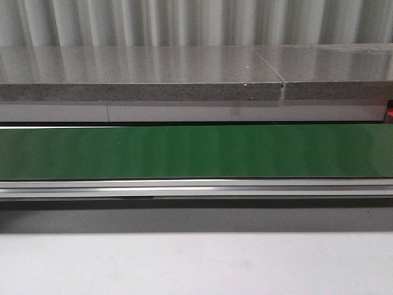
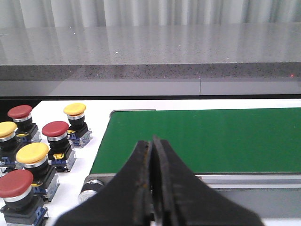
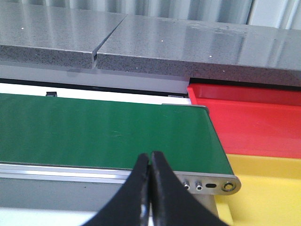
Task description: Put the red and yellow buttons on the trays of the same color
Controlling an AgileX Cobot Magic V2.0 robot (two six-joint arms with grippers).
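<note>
Altogether — three red buttons (image 2: 55, 129), three yellow (image 2: 32, 153).

Six mushroom-head buttons stood upright in a cluster on the white table (image 2: 117, 106) beside the green belt's end: three red buttons (image 2: 20, 112) (image 2: 55, 129) (image 2: 16, 183) and three yellow buttons (image 2: 75, 108) (image 2: 32, 153) (image 2: 5, 129). The red tray (image 3: 254, 122) and yellow tray (image 3: 268, 188) lay adjoining at the belt's other end, nothing visible in either.

Both the left gripper (image 2: 153, 186) and right gripper (image 3: 150, 190) have black, tapered, scuffed fingers
</note>
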